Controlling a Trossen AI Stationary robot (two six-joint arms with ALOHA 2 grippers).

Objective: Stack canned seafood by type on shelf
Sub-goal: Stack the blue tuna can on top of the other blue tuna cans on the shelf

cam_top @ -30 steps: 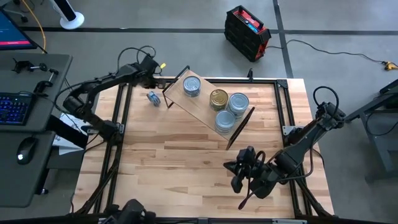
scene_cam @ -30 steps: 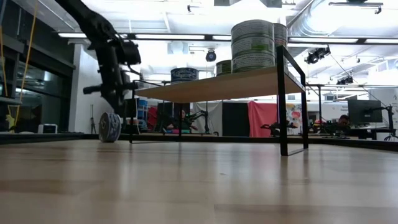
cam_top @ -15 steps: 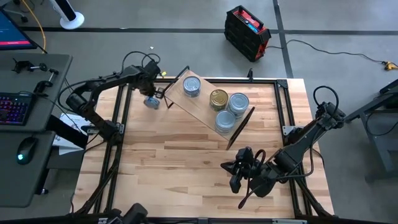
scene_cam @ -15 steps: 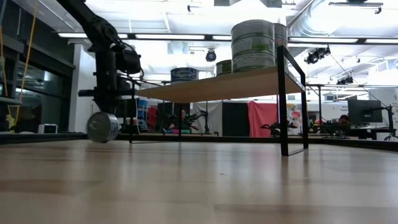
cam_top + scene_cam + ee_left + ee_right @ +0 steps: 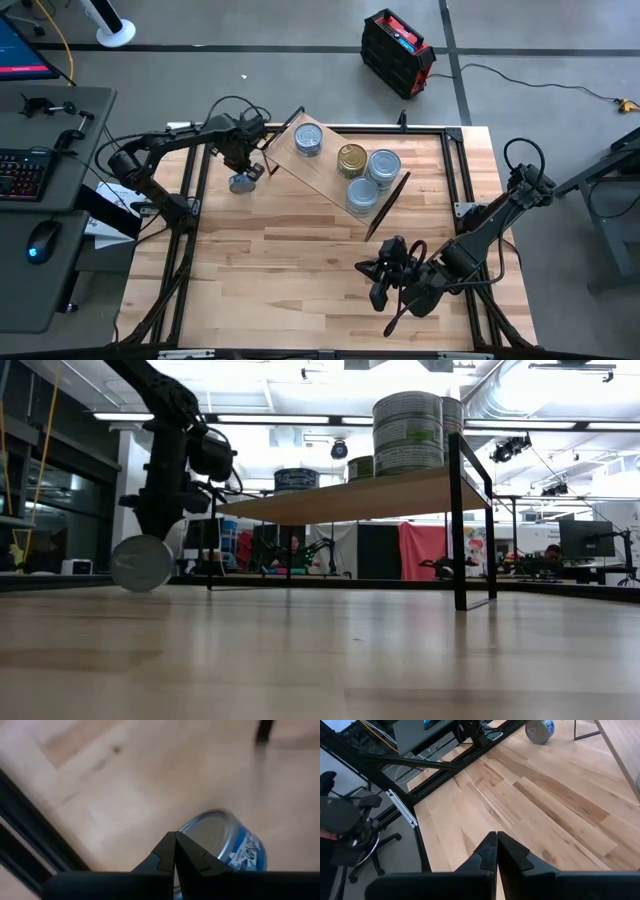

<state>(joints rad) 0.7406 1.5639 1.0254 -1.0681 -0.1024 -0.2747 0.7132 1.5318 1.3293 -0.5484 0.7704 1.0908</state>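
One silver-blue tin point(image 5: 240, 183) lies on its side on the table, left of the shelf; its flat end point(image 5: 142, 563) faces the near edge. My left gripper point(image 5: 245, 163) stands shut right over it, seen too in the left wrist view point(image 5: 175, 837). The shelf point(image 5: 325, 172) stands aslant at the table's far middle and carries three silver-blue tins point(image 5: 309, 138) and a gold-topped one point(image 5: 351, 158), some stacked point(image 5: 406, 432). My right gripper point(image 5: 368, 275) waits shut near the table's near right, touching nothing point(image 5: 496, 837). My left gripper has its shut fingertips point(image 5: 170, 847) against the upper rim of the tin's side wall point(image 5: 220, 827), coming from above and slanting from the far side. The tin is not pinched. It lies on its side with its wall on the table point(image 5: 140, 588).
Black frame rails point(image 5: 195, 190) run along the table's left edge close to the tin. The shelf's thin black legs point(image 5: 459, 525) stand just right of it. Bare planks point(image 5: 290, 270) fill the table's near middle. A desk with a keyboard point(image 5: 25, 170) stands left of the table.
My left gripper has moved from the far left corner toward the near edge and down, staying shut. The tin has travelled along the table toward the near edge ahead of it and turned about, so that its flat end now faces the near edge.
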